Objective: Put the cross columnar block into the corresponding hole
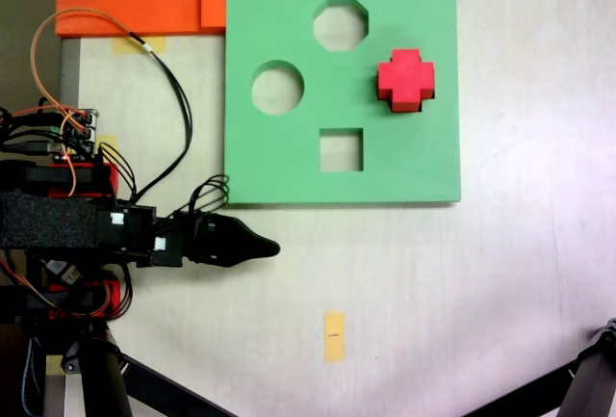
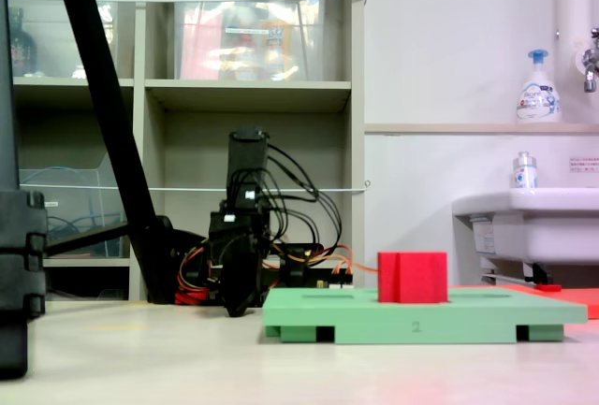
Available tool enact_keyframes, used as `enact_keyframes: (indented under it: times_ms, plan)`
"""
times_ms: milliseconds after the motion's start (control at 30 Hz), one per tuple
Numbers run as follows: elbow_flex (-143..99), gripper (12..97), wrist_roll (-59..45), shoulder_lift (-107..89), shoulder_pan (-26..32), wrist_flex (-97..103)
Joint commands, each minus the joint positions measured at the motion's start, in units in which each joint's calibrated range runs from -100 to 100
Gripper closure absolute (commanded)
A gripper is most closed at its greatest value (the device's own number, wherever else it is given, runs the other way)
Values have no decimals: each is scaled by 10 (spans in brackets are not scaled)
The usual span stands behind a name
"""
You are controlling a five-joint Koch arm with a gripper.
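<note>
Black gripper [image 1: 269, 247] lies low over the table, off the flat green foam board [image 1: 289, 171]; jaws overlap, can't tell its opening. Small red plus-shaped foam block [image 1: 405, 80] sits in the board's plus cutout, top protruding.

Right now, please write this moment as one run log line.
tool: off board, holds nothing, jaw state unclear | red cross block: standing in green board at cross cutout, top protruding | round, octagonal, square cutouts: empty
</note>
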Motion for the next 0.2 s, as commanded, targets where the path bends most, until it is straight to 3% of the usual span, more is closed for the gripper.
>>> enact_keyframes:
  times_ms: [0,167]
  plan:
    - [-11,596,-3,-4,0,-55]
    - [-11,596,-3,-4,0,-55]
